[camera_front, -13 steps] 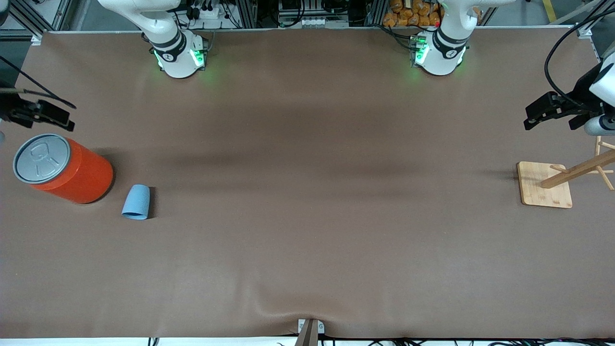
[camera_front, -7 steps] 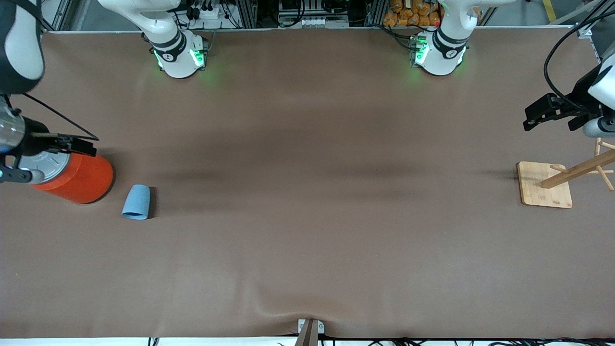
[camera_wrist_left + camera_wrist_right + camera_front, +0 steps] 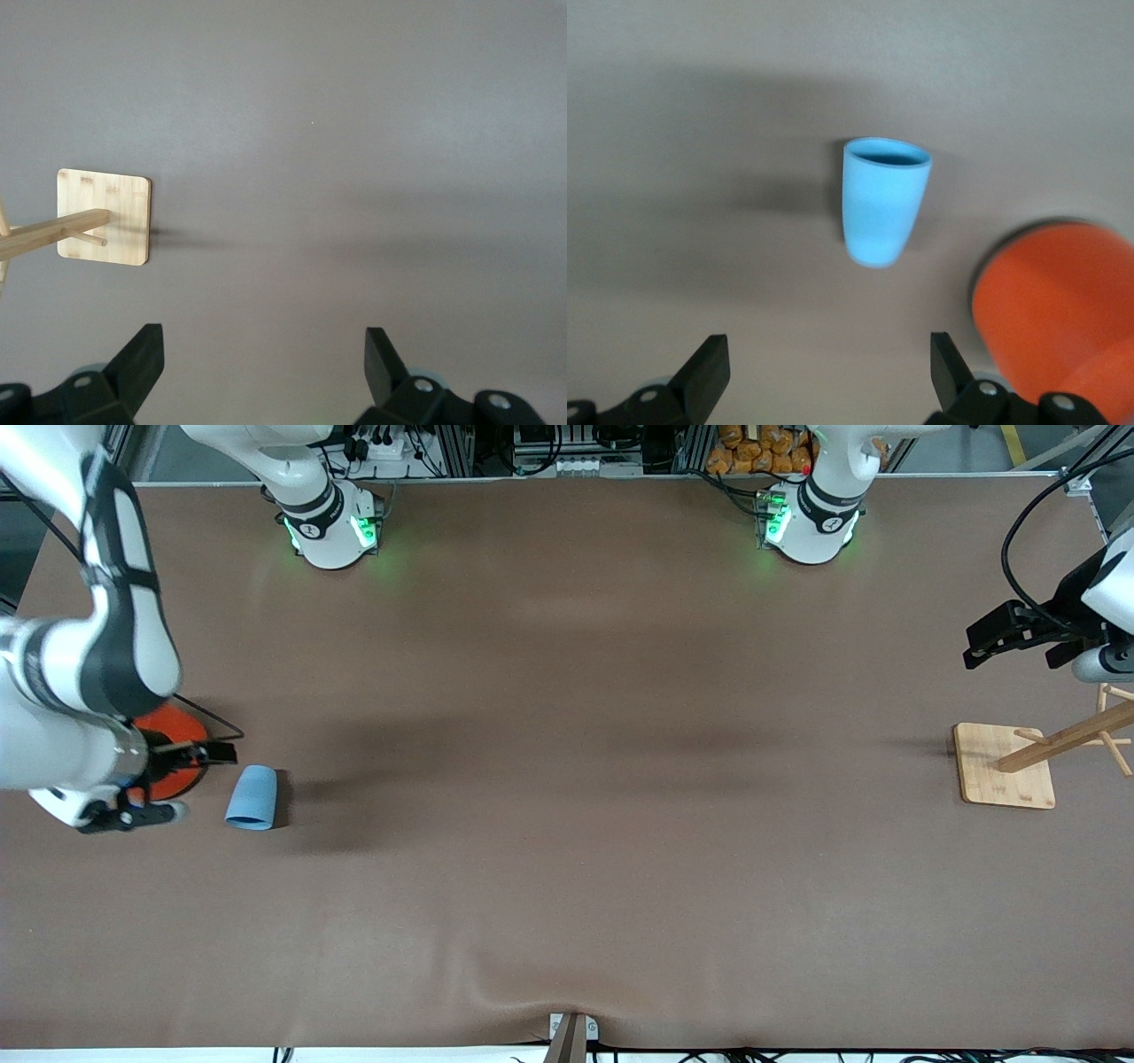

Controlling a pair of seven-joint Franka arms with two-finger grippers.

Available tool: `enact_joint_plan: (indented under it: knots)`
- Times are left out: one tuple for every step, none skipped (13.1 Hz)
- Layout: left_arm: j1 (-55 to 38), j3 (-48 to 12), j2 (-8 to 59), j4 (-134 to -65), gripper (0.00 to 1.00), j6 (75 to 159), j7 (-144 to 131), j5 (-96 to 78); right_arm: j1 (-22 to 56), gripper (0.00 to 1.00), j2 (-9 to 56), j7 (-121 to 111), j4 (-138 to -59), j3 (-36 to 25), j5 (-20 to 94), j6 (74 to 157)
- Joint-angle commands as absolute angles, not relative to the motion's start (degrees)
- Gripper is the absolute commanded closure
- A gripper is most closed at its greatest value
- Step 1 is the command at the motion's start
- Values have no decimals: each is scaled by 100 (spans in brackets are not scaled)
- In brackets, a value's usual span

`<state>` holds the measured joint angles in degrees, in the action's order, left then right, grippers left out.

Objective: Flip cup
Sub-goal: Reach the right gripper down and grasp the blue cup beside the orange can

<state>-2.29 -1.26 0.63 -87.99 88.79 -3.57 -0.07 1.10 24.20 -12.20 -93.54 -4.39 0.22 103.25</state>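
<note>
While the cup lies untouched: I read this as the approach step, with no grasp made.
Cup (image 3: 251, 798): it lies on its side on the brown table (image 3: 567, 868), toward the right arm's end, just beside the orange can (image 3: 174, 762) and slightly nearer the front camera than it. In the right wrist view the cup (image 3: 881, 199) shows its open blue mouth, with the orange can (image 3: 1054, 310) close by it.
Right gripper (image 3: 173, 779): it hangs above the can's edge, just short of the cup. In its own wrist view the right gripper (image 3: 824, 372) has its fingers spread wide with nothing between them.
Step in hand: I judge the task barely begun, since the cup is neither grasped nor stood up.
Next move: I would bring the spread fingers over the cup's body, lower them astride it, then close. The can is close enough that I would watch for a finger brushing it.
Left gripper (image 3: 1010, 636): this arm waits near the wooden peg stand (image 3: 1005, 766) at its own end. In the left wrist view the left gripper (image 3: 261, 372) is spread and empty above bare table, with the peg stand (image 3: 104, 217) ahead.
</note>
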Motion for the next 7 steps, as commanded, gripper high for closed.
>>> enact_joint_plan:
  knots:
    - [-202,-141,150,-8622,0,8763,-307,132,35,0,2654,-1415,-9798,-422,0,11097]
    - [-193,-141,158,-8622,0,8763,-325,114,18,0,2776,-1415,-9930,-422,0,11353]
    - [-193,-149,158,-8631,0,8763,-334,123,0,0,2908,-1432,-9975,-413,0,11547]
    - [-193,-149,167,-8631,0,8763,-334,123,-9,0,3014,-1554,-9976,-413,0,11618]
    - [-202,-141,167,-8631,0,8763,-343,123,-17,0,3102,-1625,-9976,-413,0,11724]
    - [-211,-141,167,-8622,0,8763,-343,123,-18,0,3181,-1643,-9976,-413,0,11803]
    - [-211,-141,167,-8622,0,8763,-343,123,-52,0,3295,-1722,-9967,-413,0,11926]
